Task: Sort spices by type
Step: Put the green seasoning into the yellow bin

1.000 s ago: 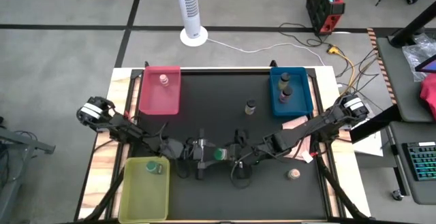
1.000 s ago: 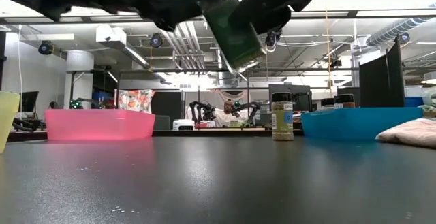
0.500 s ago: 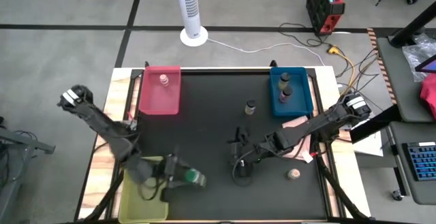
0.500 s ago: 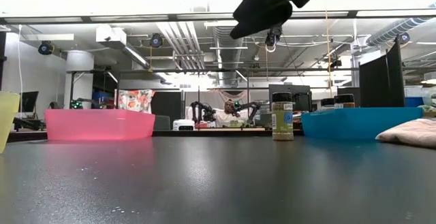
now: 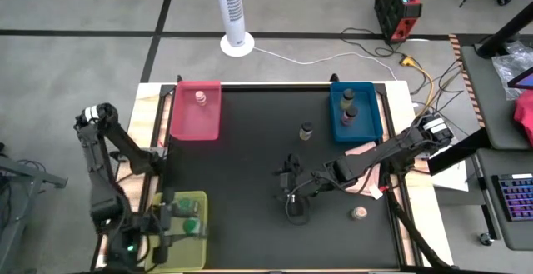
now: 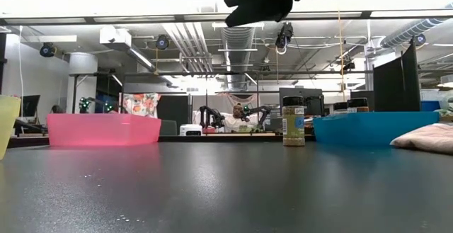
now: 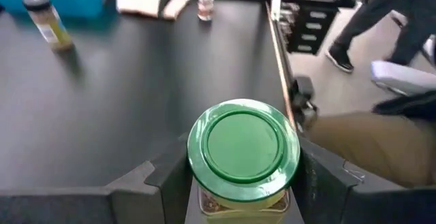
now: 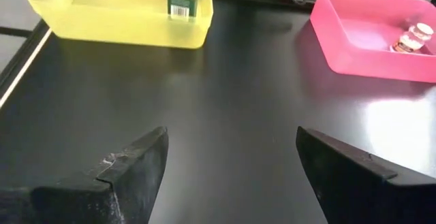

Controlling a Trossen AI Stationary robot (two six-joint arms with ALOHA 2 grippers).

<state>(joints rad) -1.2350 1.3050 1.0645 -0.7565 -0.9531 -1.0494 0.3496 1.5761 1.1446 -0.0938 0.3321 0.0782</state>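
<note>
Pink plastic tray (image 5: 196, 120) at far left corner of black table top (image 5: 250, 157). Blue plastic tray (image 5: 372, 117) at far right corner. Yellow-green plastic tray (image 5: 200, 242) at near left corner. Pink folded cloth (image 5: 363, 149) just beside blue tray. White tower fan (image 5: 232, 12) on floor behind table.

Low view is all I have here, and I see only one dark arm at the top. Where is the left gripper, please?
Observer: The left gripper is over the yellow-green tray, shut on a green-lidded jar.
Operator: And the right gripper?
Observer: The right gripper is open and empty, above the middle of the table.
Operator: Is any loose jar hidden from me?
Observer: Yes, one pink-topped jar sits near the table's right side.
</note>
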